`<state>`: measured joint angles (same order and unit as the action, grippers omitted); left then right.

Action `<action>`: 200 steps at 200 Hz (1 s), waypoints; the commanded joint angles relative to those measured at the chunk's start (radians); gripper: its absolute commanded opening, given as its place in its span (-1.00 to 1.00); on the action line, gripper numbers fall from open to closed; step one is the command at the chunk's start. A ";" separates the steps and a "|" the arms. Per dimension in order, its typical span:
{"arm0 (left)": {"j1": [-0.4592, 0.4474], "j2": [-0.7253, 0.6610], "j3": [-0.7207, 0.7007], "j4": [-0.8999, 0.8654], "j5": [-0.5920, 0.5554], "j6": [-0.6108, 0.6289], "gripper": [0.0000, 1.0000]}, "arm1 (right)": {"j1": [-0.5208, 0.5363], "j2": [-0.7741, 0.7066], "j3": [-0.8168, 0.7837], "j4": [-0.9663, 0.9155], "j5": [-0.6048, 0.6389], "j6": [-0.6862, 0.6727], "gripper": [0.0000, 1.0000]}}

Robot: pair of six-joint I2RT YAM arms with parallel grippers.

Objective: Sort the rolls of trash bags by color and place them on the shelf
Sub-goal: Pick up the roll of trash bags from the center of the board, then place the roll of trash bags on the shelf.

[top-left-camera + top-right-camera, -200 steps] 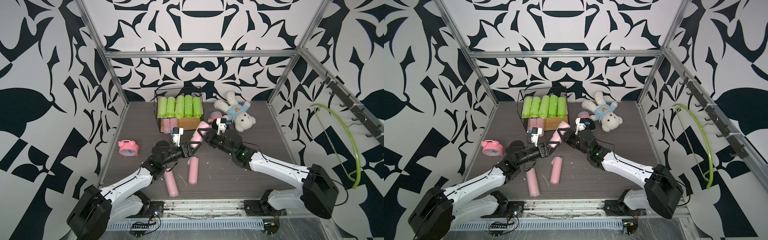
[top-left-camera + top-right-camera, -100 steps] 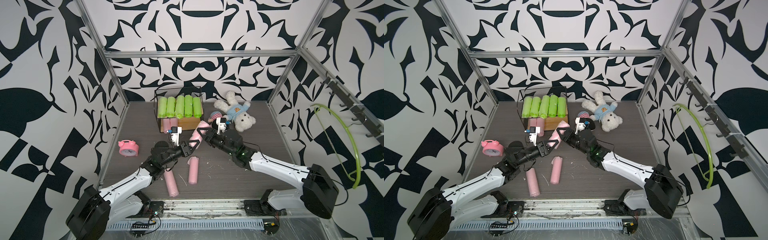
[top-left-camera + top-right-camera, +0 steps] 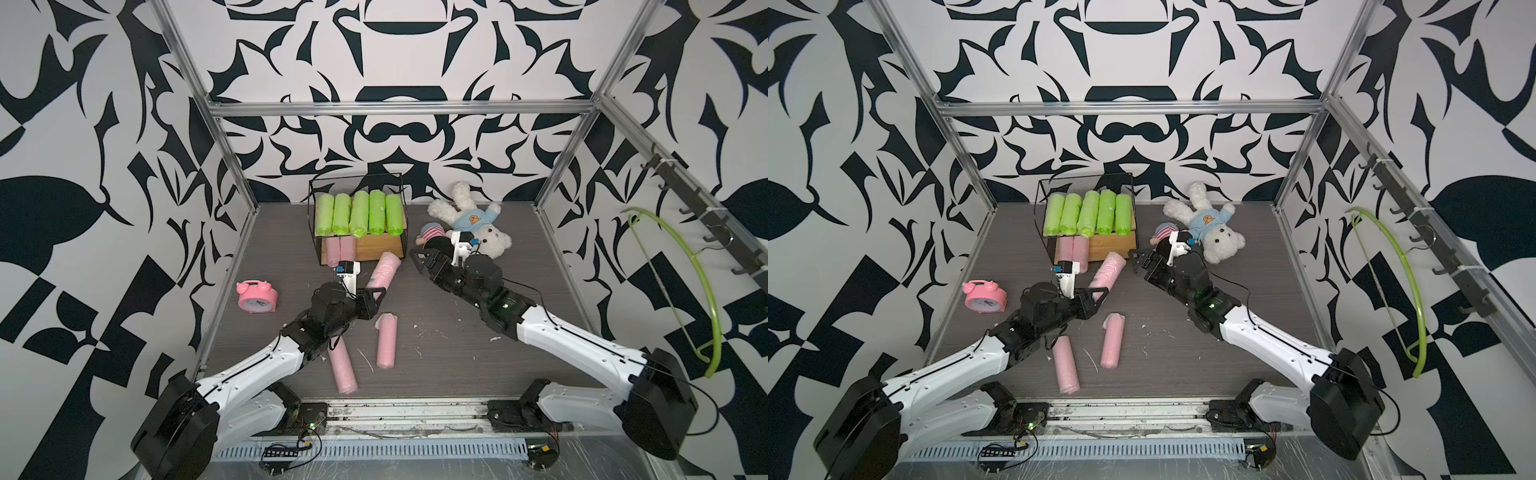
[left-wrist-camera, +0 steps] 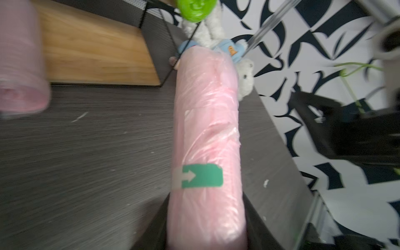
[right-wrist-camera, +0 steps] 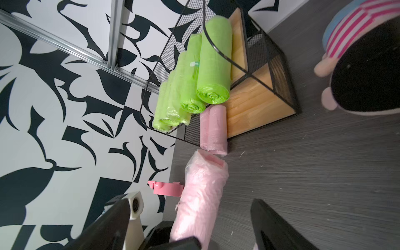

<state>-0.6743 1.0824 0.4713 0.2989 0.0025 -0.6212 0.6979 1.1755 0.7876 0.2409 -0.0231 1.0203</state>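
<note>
Right end effector was withdrawn, jaws spread; crinkly pale pink film-wrapped roll was gripped by left end effector.

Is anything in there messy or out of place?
Yes. One loose pink roll and a second pink roll lie crooked on the table, away from the shelf, with white scraps littered around them. A teddy bear lies on its back beside the shelf. The green rolls sit in a neat row.

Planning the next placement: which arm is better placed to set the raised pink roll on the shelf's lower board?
Left: the left gripper is shut on the pink roll, which points toward the shelf; the right gripper is open and empty.
</note>
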 commanded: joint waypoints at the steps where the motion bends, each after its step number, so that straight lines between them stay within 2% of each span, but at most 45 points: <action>1: 0.001 0.063 0.071 -0.044 -0.176 0.136 -0.41 | 0.001 -0.051 0.018 -0.105 0.078 -0.134 0.85; 70: 0.001 0.386 0.239 -0.010 -0.446 0.302 -0.42 | 0.001 -0.063 0.055 -0.242 0.100 -0.302 0.85; 124: 0.001 0.571 0.372 -0.001 -0.574 0.444 -0.42 | 0.001 -0.064 0.052 -0.262 0.097 -0.321 0.85; 200: 0.001 0.765 0.524 -0.042 -0.742 0.430 -0.39 | -0.001 -0.057 0.061 -0.274 0.081 -0.328 0.85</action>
<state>-0.6743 1.8065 0.9459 0.2489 -0.6487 -0.1936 0.6979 1.1225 0.8055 -0.0502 0.0605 0.7136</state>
